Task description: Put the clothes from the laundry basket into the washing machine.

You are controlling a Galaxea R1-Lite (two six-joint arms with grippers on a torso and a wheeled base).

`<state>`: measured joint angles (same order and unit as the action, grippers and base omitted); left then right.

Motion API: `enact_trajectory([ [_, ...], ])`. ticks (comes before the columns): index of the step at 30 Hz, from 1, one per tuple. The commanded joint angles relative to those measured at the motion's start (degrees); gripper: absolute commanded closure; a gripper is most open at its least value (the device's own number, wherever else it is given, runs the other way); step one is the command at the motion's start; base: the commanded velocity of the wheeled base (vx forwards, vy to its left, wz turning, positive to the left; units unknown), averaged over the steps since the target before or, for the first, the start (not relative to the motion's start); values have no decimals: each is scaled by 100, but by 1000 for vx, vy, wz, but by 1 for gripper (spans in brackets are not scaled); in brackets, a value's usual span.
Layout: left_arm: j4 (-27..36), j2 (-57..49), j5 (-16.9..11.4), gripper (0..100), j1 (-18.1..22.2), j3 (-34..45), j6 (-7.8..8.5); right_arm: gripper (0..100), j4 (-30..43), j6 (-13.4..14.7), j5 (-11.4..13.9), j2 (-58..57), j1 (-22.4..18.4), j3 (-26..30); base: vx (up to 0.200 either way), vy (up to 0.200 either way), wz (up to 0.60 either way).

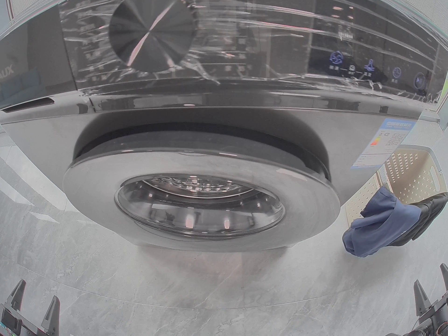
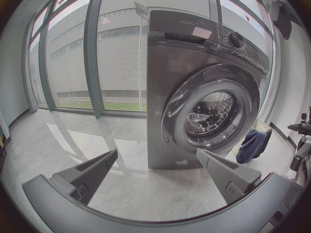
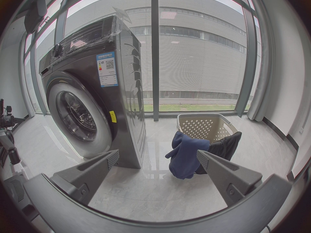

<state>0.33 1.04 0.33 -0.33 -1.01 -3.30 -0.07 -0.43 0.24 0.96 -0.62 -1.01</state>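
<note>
Our left claw [image 2: 156, 154] is released, its fingers spread wide with nothing between them, and it hangs low over the grey floor [image 1: 186, 285] in front of the washing machine [image 1: 210, 122]. Our right claw [image 3: 157, 154] is likewise released and holds nothing, low on the right side, facing the laundry basket [image 3: 207, 125]. The machine's round glass door [image 1: 200, 204] is closed, and we see the metal drum through it. The beige basket stands on the floor just beside the machine's right side. A blue garment [image 3: 185, 156] hangs over the basket's near rim, touching a black garment [image 3: 226, 146] draped on the same rim next to it
</note>
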Motion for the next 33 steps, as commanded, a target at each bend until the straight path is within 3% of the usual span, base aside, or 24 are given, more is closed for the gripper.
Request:
enact_trajectory([
  [1,2,-104,2,0,-2,92,-4,0,-1,-1,2,-96,1,101,0,0,0],
  [17,2,-104,2,0,-2,92,14,0,7,25,-16,-96,1,101,0,0,0],
  [23,2,-104,2,0,-2,92,14,0,7,8,-16,-96,9,101,200,0,0],
  [33,2,-104,2,0,-2,92,23,0,-1,51,-7,-96,1,101,-20,0,0],
])
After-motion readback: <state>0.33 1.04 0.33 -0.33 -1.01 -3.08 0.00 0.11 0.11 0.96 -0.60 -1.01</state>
